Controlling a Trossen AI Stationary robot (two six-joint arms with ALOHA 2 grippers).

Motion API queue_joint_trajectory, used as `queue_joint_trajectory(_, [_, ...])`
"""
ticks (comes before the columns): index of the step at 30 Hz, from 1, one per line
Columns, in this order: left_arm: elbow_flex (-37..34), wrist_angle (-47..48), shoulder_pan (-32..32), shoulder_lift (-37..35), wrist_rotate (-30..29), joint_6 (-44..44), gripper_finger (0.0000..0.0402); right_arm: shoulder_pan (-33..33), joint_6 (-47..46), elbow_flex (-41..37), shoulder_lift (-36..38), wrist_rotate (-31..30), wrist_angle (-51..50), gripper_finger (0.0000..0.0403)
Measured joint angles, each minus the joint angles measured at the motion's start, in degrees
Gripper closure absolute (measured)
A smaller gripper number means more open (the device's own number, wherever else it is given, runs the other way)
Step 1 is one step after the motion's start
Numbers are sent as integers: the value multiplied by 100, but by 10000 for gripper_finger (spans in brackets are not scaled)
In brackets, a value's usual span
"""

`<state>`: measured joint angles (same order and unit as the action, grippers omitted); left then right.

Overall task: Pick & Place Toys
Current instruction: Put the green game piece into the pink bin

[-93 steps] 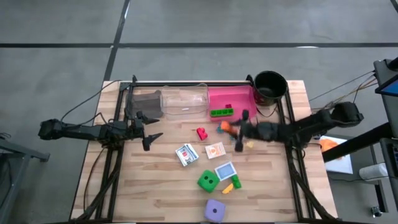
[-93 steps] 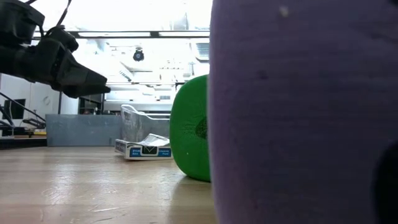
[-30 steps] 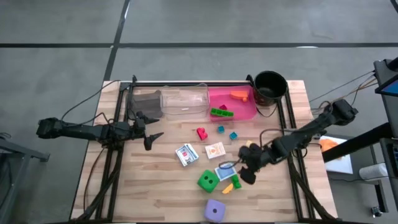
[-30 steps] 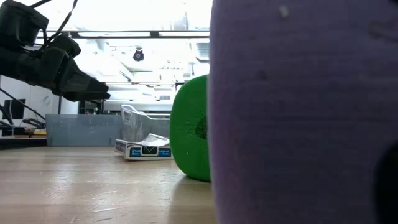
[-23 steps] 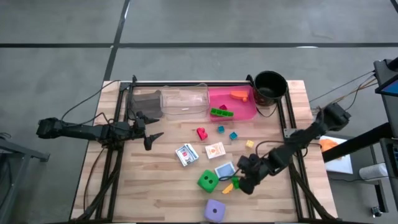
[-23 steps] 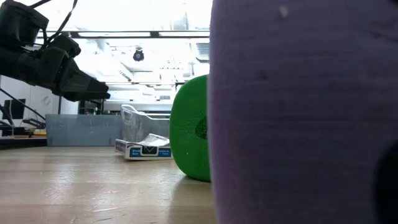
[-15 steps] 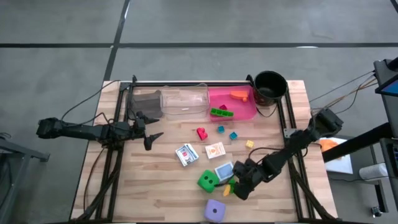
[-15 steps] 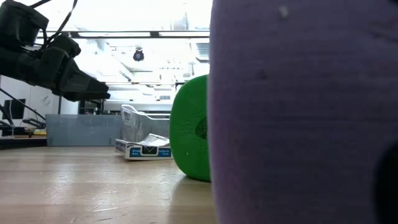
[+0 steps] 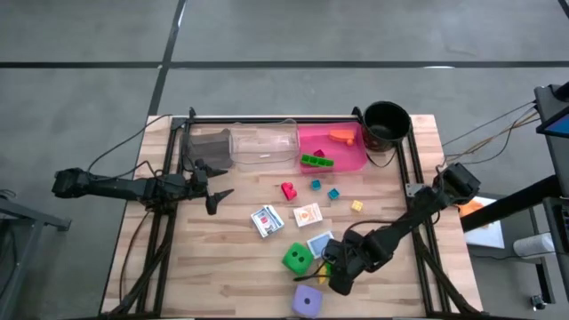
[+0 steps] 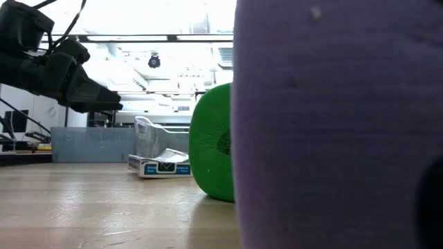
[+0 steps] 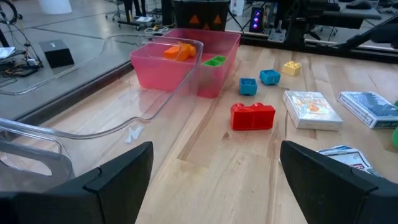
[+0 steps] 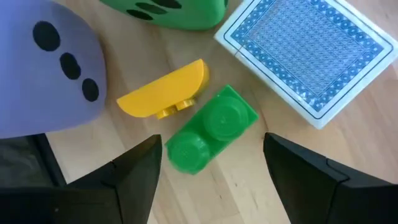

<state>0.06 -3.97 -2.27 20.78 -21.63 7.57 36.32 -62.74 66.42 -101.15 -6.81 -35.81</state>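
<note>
My right gripper [image 12: 211, 186] is open and points down, low over a green two-stud brick [image 12: 208, 137] and a yellow brick [image 12: 165, 96] lying flat on the table; its fingers stand on either side of the green brick without touching it. A purple die [image 9: 308, 300], a green die [image 9: 296, 259] and a blue-backed card box [image 12: 311, 56] lie close around. My left gripper [image 9: 218, 191] is open and empty at the table's left, in front of the trays. A red brick [image 9: 287, 189] and two teal bricks [image 9: 315, 185] lie mid-table.
A pink tray [image 9: 351, 158] at the far edge holds an orange brick [image 9: 341, 136] and a green brick [image 9: 316, 160]. A clear tray [image 9: 263, 145] and a grey tray [image 9: 206, 147] stand to its left, a black pot [image 9: 386, 123] to its right. Two more card boxes [image 9: 267, 220] lie mid-table.
My right gripper has gone toward the table's near edge and a little to the left, past the blue card box, to stand over the green and yellow bricks beside the two dice. It has opened wider.
</note>
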Motion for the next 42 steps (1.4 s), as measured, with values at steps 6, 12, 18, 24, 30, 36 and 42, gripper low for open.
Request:
queue_joint_trajectory(6, [-1,18,1,0,0,0,51,76,-87,30,-159,46,14,126])
queue_joint_trajectory(12, [-1,21,0,0,0,0,51,98,-113,30,-382,137,193,126])
queue_joint_trajectory(18, [-1,25,-2,0,0,0,51,102,-113,27,-496,195,331,126])
queue_joint_trajectory(24, [1,29,-1,0,2,0,51,93,-24,14,-616,187,324,126])
queue_joint_trajectory(30, [-1,29,1,0,0,6,51,-11,169,-9,-736,99,223,126])
queue_joint_trajectory(36, [1,31,1,0,-4,44,51,-29,279,12,-798,43,53,129])
queue_joint_trajectory(42, [0,32,-2,0,-13,44,51,-34,271,6,-793,33,-79,211])
